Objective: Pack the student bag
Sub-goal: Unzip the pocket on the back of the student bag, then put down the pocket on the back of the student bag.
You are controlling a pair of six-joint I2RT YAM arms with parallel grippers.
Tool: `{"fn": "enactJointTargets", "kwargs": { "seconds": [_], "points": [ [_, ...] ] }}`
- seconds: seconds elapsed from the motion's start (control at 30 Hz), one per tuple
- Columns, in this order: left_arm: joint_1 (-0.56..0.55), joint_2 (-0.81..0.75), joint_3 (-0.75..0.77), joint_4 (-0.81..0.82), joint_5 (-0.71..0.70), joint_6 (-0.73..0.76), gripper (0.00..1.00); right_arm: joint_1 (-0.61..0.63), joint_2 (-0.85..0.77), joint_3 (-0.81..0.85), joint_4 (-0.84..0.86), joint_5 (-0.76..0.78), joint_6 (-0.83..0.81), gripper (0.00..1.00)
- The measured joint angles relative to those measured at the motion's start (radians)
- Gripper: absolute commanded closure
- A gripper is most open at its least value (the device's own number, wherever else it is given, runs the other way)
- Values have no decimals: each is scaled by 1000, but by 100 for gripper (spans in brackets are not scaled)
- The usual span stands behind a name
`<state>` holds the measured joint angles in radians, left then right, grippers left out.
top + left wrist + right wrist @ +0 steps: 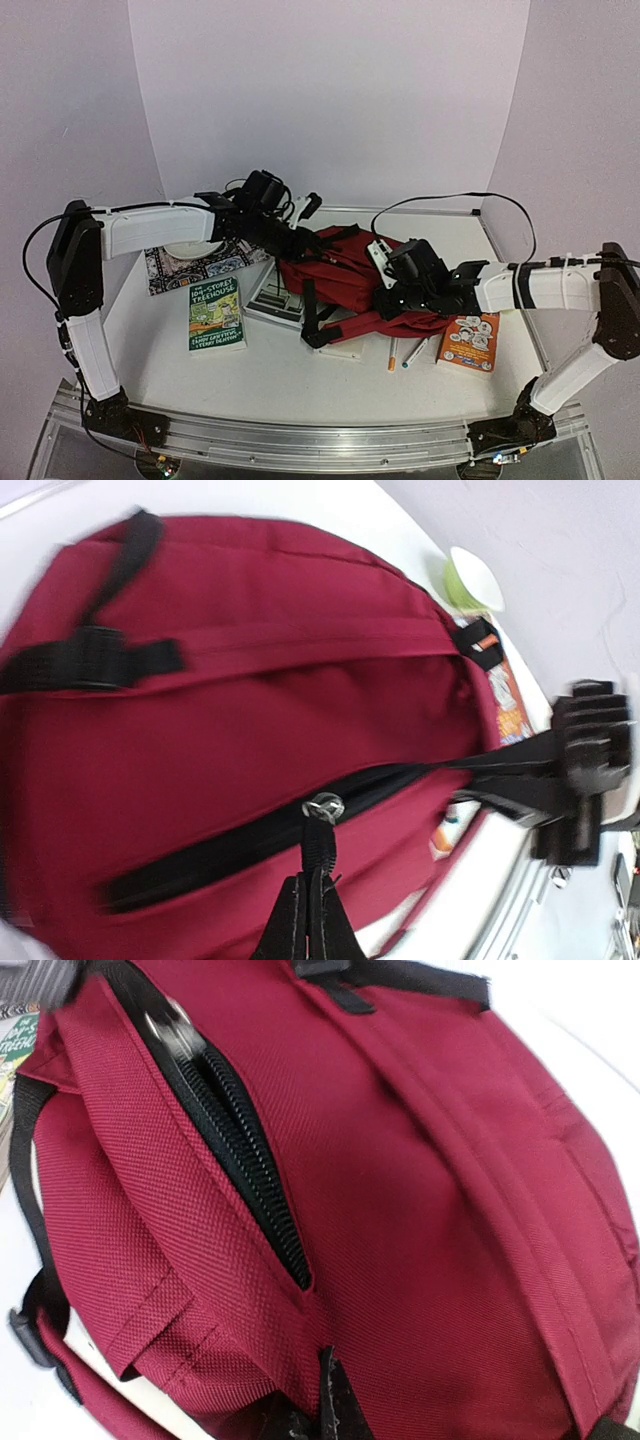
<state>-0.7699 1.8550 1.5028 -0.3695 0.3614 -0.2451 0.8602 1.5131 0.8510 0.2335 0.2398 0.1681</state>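
The student bag [345, 270] lies flat mid-table, dark red with black straps. In the left wrist view my left gripper [308, 878] is shut on the black zipper pull [319, 848], which hangs from the metal slider [323, 807] on the black zipper line [220, 855]. The same gripper [303, 243] sits at the bag's far left side in the top view. My right gripper [384, 300] rests on the bag's near right part. Its jaws [330, 1370] are shut, pinching a fold of red fabric just below the end of the partly open zipper [250, 1170].
A green Treehouse book [216, 313] and a white booklet [270, 295] lie left of the bag. A patterned mat [195, 265] lies behind them. An orange book [470, 342] and two pens [393, 353] lie at the near right. Black straps [318, 320] trail toward the front.
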Motion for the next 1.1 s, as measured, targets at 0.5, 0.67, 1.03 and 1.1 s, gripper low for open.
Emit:
{"fn": "enactJointTargets", "kwargs": {
  "seconds": [0.5, 0.67, 1.03, 1.1],
  "points": [
    [119, -45, -18, -91, -145, 80, 100, -61, -112, -23, -13, 26, -101, 100],
    [121, -60, -43, -91, -111, 80, 100, -72, -112, -23, -15, -14, -106, 91],
    [90, -60, -120, -47, -92, 79, 100, -90, -8, 87, -135, -174, -72, 30],
    [90, -60, -133, -37, -91, 78, 100, -90, 4, 149, -152, -192, -79, 25]
  ]
}}
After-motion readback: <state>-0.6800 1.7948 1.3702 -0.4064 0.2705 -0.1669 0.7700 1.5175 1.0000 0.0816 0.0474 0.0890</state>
